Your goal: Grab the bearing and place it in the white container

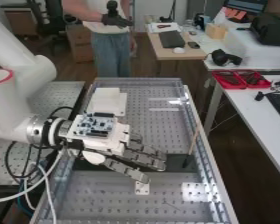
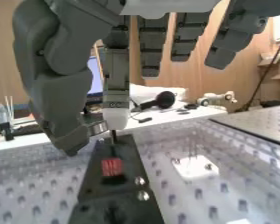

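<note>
In the high view the hand (image 1: 144, 156) is over the middle of the perforated bench, its fingers stretched toward the near right. In the wrist view the hand (image 2: 115, 95) has its thumb and one finger pinching a small silvery ring, the bearing (image 2: 98, 128), between their tips; the other fingers hang fairly straight. This grip is above a black plate (image 2: 116, 187) with a red block and shiny bolts. The white container (image 1: 107, 101) stands on the bench beyond the hand in the high view.
A thin wooden stick (image 1: 193, 142) with a black lower end leans near the bench's right rail (image 1: 206, 159). A small white bracket (image 1: 142, 188) sits nearer than the fingers. Red trays (image 1: 240, 79) lie on the side table. Cables hang beside the arm.
</note>
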`<state>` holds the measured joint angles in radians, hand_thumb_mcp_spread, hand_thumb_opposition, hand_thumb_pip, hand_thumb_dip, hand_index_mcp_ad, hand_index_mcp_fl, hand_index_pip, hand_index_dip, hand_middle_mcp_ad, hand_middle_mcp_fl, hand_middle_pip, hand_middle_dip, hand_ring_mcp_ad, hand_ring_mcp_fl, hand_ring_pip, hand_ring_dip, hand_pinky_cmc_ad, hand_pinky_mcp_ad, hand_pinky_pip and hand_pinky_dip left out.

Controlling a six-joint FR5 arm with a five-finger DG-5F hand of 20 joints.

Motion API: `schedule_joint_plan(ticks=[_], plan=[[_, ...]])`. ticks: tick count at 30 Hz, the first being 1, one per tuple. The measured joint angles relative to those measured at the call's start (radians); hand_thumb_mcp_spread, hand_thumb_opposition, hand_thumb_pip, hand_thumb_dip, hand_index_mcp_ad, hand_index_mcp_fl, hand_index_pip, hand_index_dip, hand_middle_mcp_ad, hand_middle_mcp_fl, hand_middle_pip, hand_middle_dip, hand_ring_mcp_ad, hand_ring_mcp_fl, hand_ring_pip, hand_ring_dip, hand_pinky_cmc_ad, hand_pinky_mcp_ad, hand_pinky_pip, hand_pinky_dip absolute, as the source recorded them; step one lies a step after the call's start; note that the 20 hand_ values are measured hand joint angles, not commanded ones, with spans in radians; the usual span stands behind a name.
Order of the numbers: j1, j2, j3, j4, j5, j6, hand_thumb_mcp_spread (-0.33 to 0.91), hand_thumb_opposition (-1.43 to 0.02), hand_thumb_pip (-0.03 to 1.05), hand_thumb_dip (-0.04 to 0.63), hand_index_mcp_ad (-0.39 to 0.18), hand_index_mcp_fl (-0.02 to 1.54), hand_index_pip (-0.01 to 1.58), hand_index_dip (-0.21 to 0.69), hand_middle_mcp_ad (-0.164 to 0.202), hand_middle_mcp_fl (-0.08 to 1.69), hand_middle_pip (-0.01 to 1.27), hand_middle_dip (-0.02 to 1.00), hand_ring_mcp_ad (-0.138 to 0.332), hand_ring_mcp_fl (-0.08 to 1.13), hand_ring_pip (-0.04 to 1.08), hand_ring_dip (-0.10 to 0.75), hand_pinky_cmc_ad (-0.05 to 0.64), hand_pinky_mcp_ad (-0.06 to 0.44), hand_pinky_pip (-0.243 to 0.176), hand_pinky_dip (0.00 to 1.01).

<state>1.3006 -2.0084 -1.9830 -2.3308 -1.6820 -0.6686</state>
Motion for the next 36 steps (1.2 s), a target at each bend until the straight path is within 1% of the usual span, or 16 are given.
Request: schedule_joint_plan(ticks=[4,6,7,10,12,15,21,22,25,30,31,33,35,36], plan=[[0.023,0.046,-0.015,0.007,0.000,0.000,0.50,-0.81,0.42,0.281,-0.086,0.32,1.39,0.314,0.051,0.13,0.14,0.21,0.099,-0.02,0.11,0.080,0.298,0.215,-0.028,0.15],[0.048,0.079,-0.031,0.013,0.007,0.000,0.51,-0.82,0.42,0.281,-0.086,0.32,1.39,0.314,0.051,0.13,0.14,0.21,0.099,-0.02,0.11,0.080,0.298,0.215,-0.012,0.16],[0.055,0.086,-0.036,0.015,0.009,0.000,0.50,-0.82,0.42,0.281,-0.086,0.32,1.39,0.314,0.051,0.13,0.14,0.21,0.099,-0.02,0.11,0.080,0.298,0.215,-0.012,0.16],[0.100,0.127,-0.062,0.020,0.032,0.002,0.50,-0.82,0.42,0.281,-0.086,0.33,1.39,0.314,0.049,0.13,0.14,0.21,0.099,-0.02,0.11,0.080,0.298,0.215,-0.012,0.16],[0.146,0.160,-0.085,0.020,0.063,0.004,0.51,-0.83,0.42,0.281,-0.086,0.33,1.38,0.314,0.049,0.14,0.14,0.21,0.093,-0.02,0.11,0.080,0.298,0.215,-0.012,0.16],[0.192,0.188,-0.106,0.017,0.099,0.006,0.51,-0.83,0.42,0.281,-0.086,0.34,1.38,0.314,0.044,0.13,0.14,0.21,0.093,-0.02,0.11,0.080,0.298,0.215,-0.012,0.16],[0.327,0.249,-0.149,-0.008,0.216,0.013,0.51,-0.83,0.42,0.281,-0.087,0.34,1.38,0.314,0.045,0.14,0.14,0.21,0.094,-0.02,0.11,0.080,0.295,0.216,-0.012,0.16],[0.337,0.252,-0.151,-0.010,0.226,0.013,0.51,-0.83,0.42,0.281,-0.087,0.34,1.38,0.314,0.045,0.13,0.14,0.21,0.094,-0.02,0.12,0.080,0.298,0.215,-0.012,0.16],[0.399,0.272,-0.163,-0.022,0.287,0.017,0.51,-0.83,0.42,0.281,-0.087,0.34,1.38,0.314,0.045,0.18,0.14,0.21,0.091,-0.02,0.11,0.080,0.295,0.216,-0.012,0.16],[0.507,0.301,-0.181,-0.038,0.397,0.022,0.50,-0.84,0.42,0.281,-0.087,0.35,1.38,0.314,0.045,0.18,0.14,0.21,0.091,-0.02,0.12,0.080,0.295,0.216,-0.012,0.16],[0.519,0.304,-0.183,-0.039,0.409,0.022,0.50,-0.84,0.42,0.281,-0.087,0.35,1.38,0.314,0.045,0.18,0.14,0.21,0.091,-0.02,0.12,0.080,0.295,0.216,-0.012,0.16],[0.570,0.321,-0.196,-0.044,0.455,0.022,0.50,-0.85,0.42,0.281,-0.087,0.35,1.38,0.314,0.045,0.18,0.14,0.21,0.091,-0.02,0.12,0.080,0.295,0.216,-0.012,0.16],[0.592,0.330,-0.203,-0.046,0.473,0.022,0.50,-0.85,0.42,0.281,-0.087,0.35,1.38,0.314,0.045,0.18,0.14,0.21,0.091,-0.02,0.12,0.080,0.295,0.215,-0.012,0.16],[0.630,0.347,-0.221,-0.048,0.504,0.022,0.50,-0.85,0.42,0.281,-0.087,0.35,1.38,0.314,0.045,0.18,0.14,0.21,0.091,-0.02,0.11,0.080,0.295,0.215,-0.012,0.16]])
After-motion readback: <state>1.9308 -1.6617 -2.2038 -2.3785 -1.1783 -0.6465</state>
